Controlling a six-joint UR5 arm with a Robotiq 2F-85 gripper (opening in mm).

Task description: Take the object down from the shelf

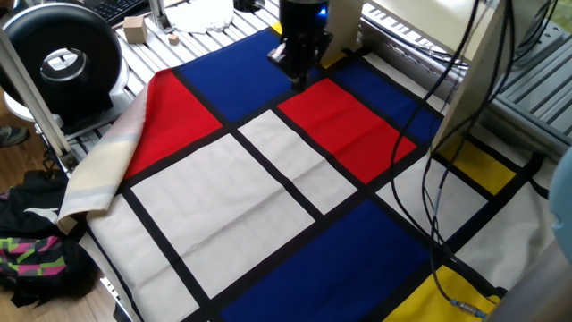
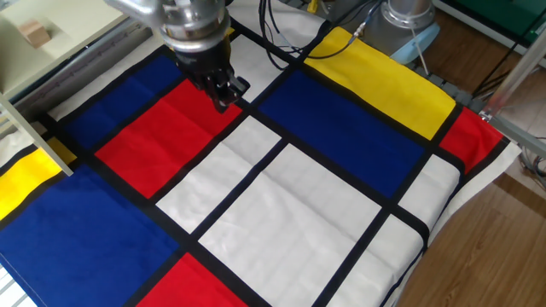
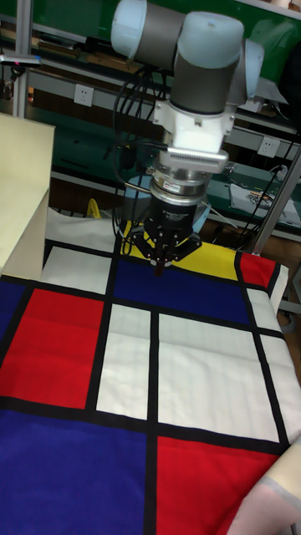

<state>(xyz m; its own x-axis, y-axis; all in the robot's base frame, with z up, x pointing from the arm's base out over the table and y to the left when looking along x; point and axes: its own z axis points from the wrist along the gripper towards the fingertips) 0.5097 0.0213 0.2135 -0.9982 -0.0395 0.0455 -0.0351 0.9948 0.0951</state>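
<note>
The object (image 2: pixel 34 32), a small tan block, rests on the cream shelf (image 2: pixel 72 38) at the top left corner of the other fixed view. My gripper (image 2: pixel 225 94) hangs high over the checked cloth, where a red panel meets a blue one, well right of the block. In one fixed view the gripper (image 1: pixel 300 72) is just in front of the shelf's cream board (image 1: pixel 340 22). The tall fixed view shows the gripper (image 3: pixel 160 267) pointing straight down, fingertips together with nothing between them, and the shelf's side board (image 3: pixel 21 192) at the left.
A larger pale wooden cube (image 1: pixel 134 29) sits on the metal slats beyond the cloth's far left corner. A round black device (image 1: pixel 61 58) stands at the left. Black cables (image 1: pixel 429 152) hang over the cloth's right side. The cloth (image 1: pixel 268 188) covers the table.
</note>
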